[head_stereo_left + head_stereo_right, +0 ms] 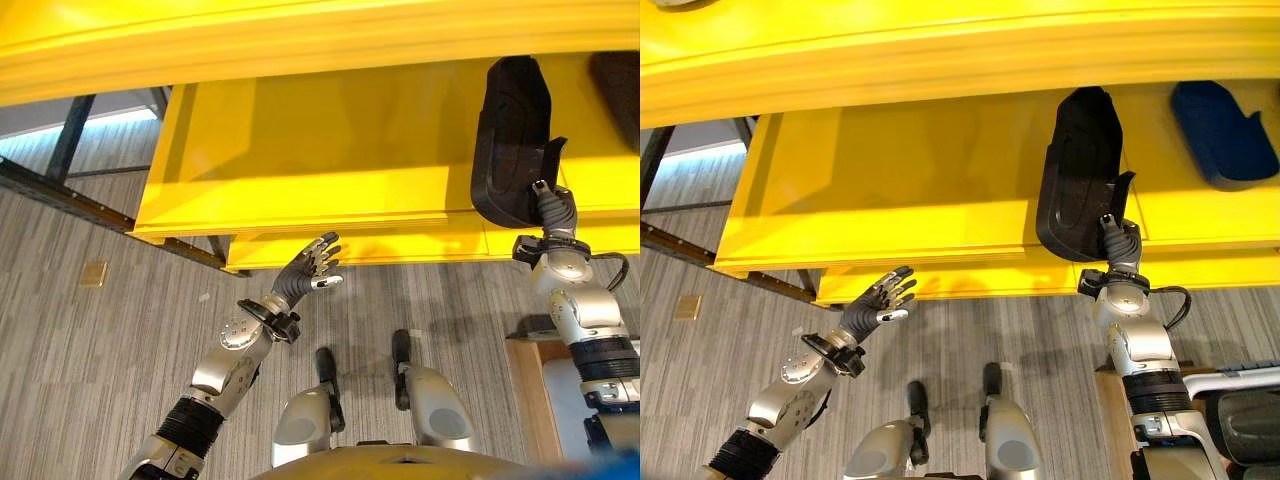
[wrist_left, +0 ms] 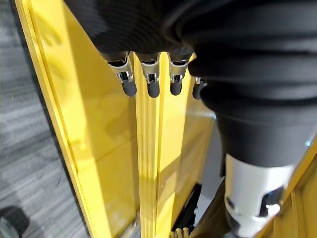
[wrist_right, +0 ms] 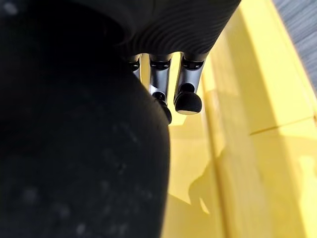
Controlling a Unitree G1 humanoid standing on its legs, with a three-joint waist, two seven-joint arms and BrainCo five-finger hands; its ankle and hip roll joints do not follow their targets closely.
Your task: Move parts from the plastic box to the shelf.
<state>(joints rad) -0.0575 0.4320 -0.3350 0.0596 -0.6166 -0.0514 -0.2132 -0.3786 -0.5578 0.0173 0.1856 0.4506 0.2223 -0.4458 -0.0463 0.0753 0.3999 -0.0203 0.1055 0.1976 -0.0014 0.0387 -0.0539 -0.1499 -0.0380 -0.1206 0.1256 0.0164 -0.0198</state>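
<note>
left hand [image 1: 878,298] spread, empty, below the yellow shelf's [image 1: 940,190] front edge | right hand [image 1: 1118,238] clamped on the black moulded part [image 1: 1080,170], standing tilted over the front edge | risk: released there, it tips off | blue part [image 1: 1222,130] farther back

Right hand [image 1: 543,190] gripping black part [image 1: 510,140] over yellow shelf [image 1: 330,150], left hand [image 1: 312,268] open
</note>
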